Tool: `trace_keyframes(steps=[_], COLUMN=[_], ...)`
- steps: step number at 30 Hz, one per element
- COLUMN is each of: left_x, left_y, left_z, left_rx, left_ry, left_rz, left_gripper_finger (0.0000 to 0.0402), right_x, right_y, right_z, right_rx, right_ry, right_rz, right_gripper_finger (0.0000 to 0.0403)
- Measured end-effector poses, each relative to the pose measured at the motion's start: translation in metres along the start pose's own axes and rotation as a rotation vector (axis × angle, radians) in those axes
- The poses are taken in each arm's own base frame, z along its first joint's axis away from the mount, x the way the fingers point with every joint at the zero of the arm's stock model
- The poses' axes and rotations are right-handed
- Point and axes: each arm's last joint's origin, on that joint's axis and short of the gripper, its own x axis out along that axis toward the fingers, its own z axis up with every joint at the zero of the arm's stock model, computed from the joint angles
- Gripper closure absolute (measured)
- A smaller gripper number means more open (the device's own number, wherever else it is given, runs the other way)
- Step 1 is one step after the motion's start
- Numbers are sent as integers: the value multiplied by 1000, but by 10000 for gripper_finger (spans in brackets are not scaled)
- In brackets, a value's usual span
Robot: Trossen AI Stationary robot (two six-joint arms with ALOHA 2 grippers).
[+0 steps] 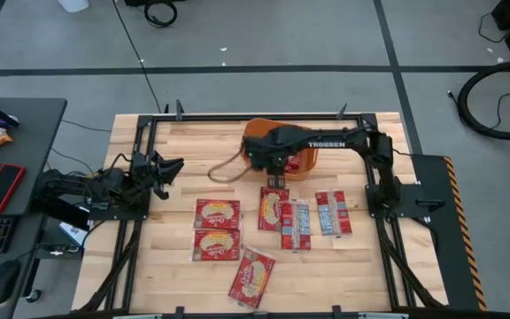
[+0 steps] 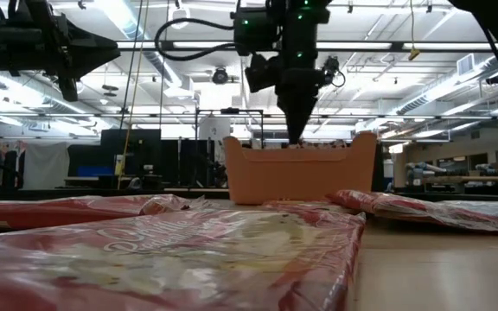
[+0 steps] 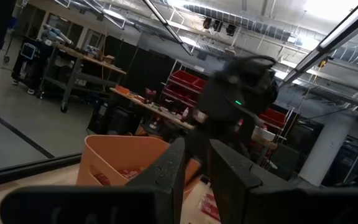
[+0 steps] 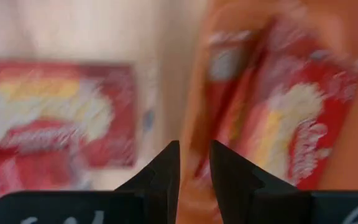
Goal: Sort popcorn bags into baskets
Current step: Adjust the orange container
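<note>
Six packets on the table, high view: the popcorn bags lie flat in a loose cluster on the near half of the table. Some show print, some show striped backs.
Tub, high view: the orange tub sits at the far middle, well apart from most of the cluster.
Right claw, high view: the right gripper hangs over the tub's near rim. The closest packet is just beside it.
Left arm, high view: the left gripper is parked at the table's left edge, away from the work.
Low view: the right claw tapers to a point above the tub wall. Nothing hangs from it.
Left wrist view: the left claw's fingers stand slightly apart and empty, facing the tub.
Right wrist view: the right claw's fingers are parted by a narrow gap with nothing between. At least one packet lies inside the tub, another outside on the wood.
Step in hand, judged: fetching the next packet, likely the closest one.
Method advised: widen the jaws before descending and come down square on one edge of the flat packet. Pinch firmly, lift clear of the tub wall, and release well inside the rim.
Risk: the fingers may slide over the slick wrapper or catch a neighbouring packet.
</note>
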Motion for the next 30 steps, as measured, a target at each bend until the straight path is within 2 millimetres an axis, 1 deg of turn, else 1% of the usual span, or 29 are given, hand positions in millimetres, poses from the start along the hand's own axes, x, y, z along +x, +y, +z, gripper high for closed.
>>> trace_keyframes(steps=[2, 6, 10, 13, 18, 23, 27, 30], left_x=[0, 0, 0, 0, 0, 0, 0, 0], left_y=[0, 0, 0, 0, 0, 0, 0, 0], left_z=[0, -1, -1, -1, -1, -1, -1, -1], left_rx=[3, 3, 7, 6, 6, 6, 5, 5], left_ry=[4, 8, 14, 14, 13, 13, 13, 13], left_rz=[1, -7, -7, -8, -7, -8, -8, -8], left_gripper_finger=[328, 328, 328, 328, 328, 328, 328, 328], right_x=[2, 7, 14, 17, 20, 24, 26, 25], right_y=[14, 34, 44, 46, 43, 35, 25, 16], right_z=[-2, -11, -23, -36, -61, -83, -93, -94], right_rx=[-35, -102, -131, -138, -152, -188, -200, -169], right_ry=[20, 74, 116, 133, 154, 163, 173, 157], right_rz=[-8, -105, -119, -146, -262, -377, -463, -479], right_gripper_finger=[311, 311, 312, 312, 312, 312, 312, 312])
